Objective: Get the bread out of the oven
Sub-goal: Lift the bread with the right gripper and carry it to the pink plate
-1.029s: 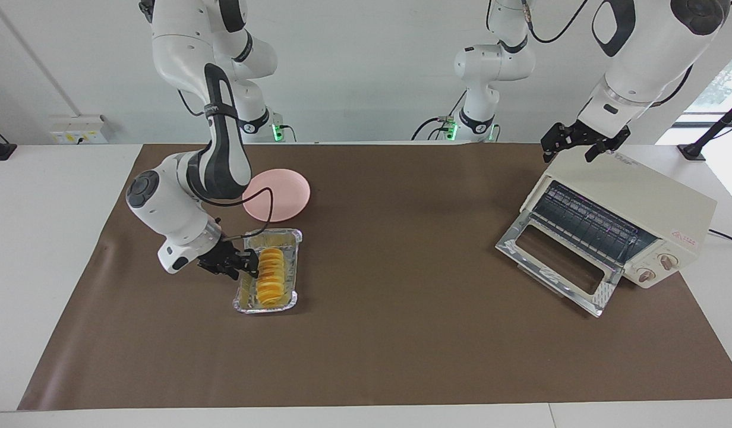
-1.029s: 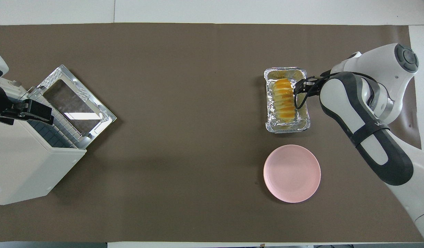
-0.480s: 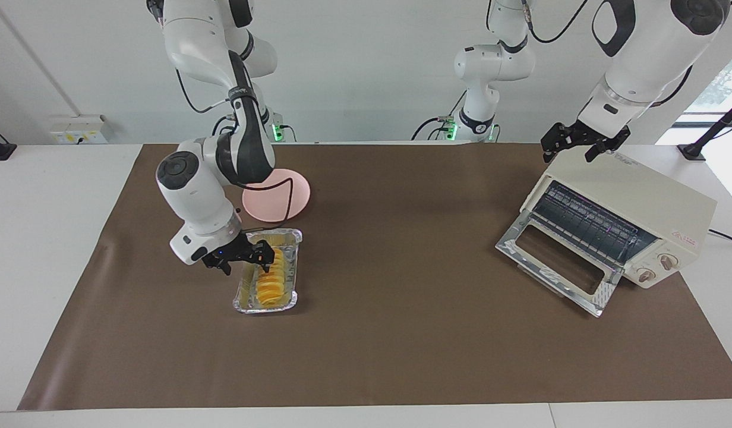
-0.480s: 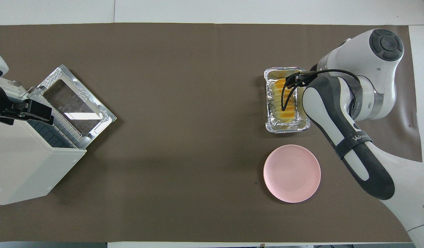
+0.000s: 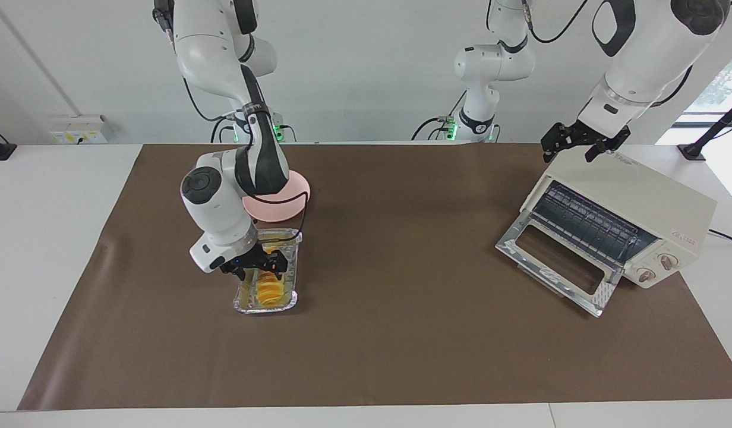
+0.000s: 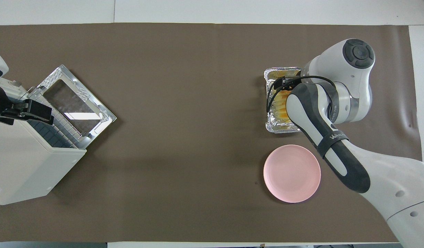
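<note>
bread [image 5: 266,290] lies in foil tray [image 5: 287,294] beside plate [image 5: 289,205].

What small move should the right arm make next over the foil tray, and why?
Probably lower the right gripper straight onto the bread and close. It hovers just above the loaf, which lies in the foil tray, out of the oven.

My right arm [image 6: 322,131] covers most of the tray [image 6: 271,119] and bread [image 6: 281,103]; the plate [image 6: 292,173] lies just beside it.
</note>
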Robot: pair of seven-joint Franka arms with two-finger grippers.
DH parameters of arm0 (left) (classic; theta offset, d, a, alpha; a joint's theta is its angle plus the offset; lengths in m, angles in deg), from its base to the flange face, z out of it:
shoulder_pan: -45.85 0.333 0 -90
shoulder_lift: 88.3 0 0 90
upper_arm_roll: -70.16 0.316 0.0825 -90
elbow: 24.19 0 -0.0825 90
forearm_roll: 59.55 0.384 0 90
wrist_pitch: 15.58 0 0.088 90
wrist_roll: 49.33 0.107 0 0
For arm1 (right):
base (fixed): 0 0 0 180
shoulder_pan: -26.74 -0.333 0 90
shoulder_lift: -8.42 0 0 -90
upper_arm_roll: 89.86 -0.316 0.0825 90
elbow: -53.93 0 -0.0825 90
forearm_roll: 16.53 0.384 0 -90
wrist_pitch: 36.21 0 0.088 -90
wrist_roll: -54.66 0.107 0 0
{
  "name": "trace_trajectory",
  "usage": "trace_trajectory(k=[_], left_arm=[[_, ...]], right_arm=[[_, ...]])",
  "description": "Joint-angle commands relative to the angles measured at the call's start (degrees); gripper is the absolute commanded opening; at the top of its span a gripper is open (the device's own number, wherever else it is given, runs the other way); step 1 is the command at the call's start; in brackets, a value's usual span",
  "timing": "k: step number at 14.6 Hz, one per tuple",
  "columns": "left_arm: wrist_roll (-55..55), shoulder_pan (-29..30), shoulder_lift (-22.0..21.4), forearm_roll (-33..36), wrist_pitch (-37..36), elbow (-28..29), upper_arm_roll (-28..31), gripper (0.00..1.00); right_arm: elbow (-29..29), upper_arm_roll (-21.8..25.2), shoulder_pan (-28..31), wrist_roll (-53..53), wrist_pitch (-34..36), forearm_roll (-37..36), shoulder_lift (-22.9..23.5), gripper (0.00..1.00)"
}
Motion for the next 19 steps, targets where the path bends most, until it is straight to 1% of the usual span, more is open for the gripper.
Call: trace_trajectory(k=[1, 2, 4, 6, 7, 8, 9, 10, 11, 12, 14, 16, 18, 19], left_arm=[[0.65, 0.57, -0.94, 0.60, 0.67, 0.67, -0.35, 1.00], [0.65, 0.57, -1.02, 0.60, 0.67, 0.67, -0.35, 1.00], [0.65, 0.57, -1.02, 0.60, 0.67, 0.67, -0.35, 1.00], [0.65, 0.57, -0.94, 0.60, 0.67, 0.67, -0.35, 1.00], [0.65, 0.57, -1.02, 0.60, 0.67, 0.67, -0.35, 1.00], [0.65, 0.57, -1.02, 0.60, 0.67, 0.67, -0.35, 1.00], [0.65, 0.57, -0.94, 0.60, 0.67, 0.67, -0.35, 1.00], [0.65, 0.57, -0.94, 0.60, 0.67, 0.67, -0.35, 1.00], [0.65, 0.57, -1.02, 0.60, 0.67, 0.67, -0.35, 1.00], [0.65, 0.57, -1.02, 0.60, 0.67, 0.67, -0.35, 1.00], [0.65, 0.57, -0.94, 0.60, 0.67, 0.67, -0.35, 1.00], [0.65, 0.57, -0.94, 0.60, 0.67, 0.67, -0.35, 1.00], [0.65, 0.57, -0.94, 0.60, 0.67, 0.67, -0.35, 1.00], [0.65, 0.57, -1.02, 0.60, 0.67, 0.67, -0.35, 1.00]], right_arm=[[2.16, -0.30, -0.99, 2.90, -2.25, -0.81, -0.56, 0.95], [2.16, -0.30, -1.17, 3.60, -2.25, -0.55, -0.30, 0.94], [2.51, -0.30, -1.44, 3.61, -2.25, 0.33, -0.38, 0.88], [3.30, -0.30, -1.35, 3.61, -2.25, 0.42, -0.56, 0.85], [3.56, -0.30, -1.35, 3.61, -2.25, 0.42, -0.64, 0.81], [4.17, -0.30, -1.35, 3.61, -2.16, 0.42, -0.82, 0.75], [4.35, -0.30, -1.35, 3.52, -2.16, 0.42, -0.91, 0.67], [4.62, -0.30, -1.35, 3.52, -2.08, 0.42, -1.00, 0.47], [4.62, -0.30, -1.35, 3.52, -1.81, 0.42, -1.08, 0.15], [4.62, -0.30, -1.35, 3.52, -1.64, 0.42, -1.08, 0.00], [4.18, -0.30, -1.17, 3.52, -0.85, 0.42, -1.43, 0.00], [2.96, -0.30, -0.30, 3.26, 2.12, 0.42, -2.75, 0.00], [-0.55, -0.21, 0.32, 3.43, 9.05, 0.76, -4.42, 0.00], [-1.26, -0.12, 0.32, 3.69, 11.26, 1.38, -5.82, 0.00]])
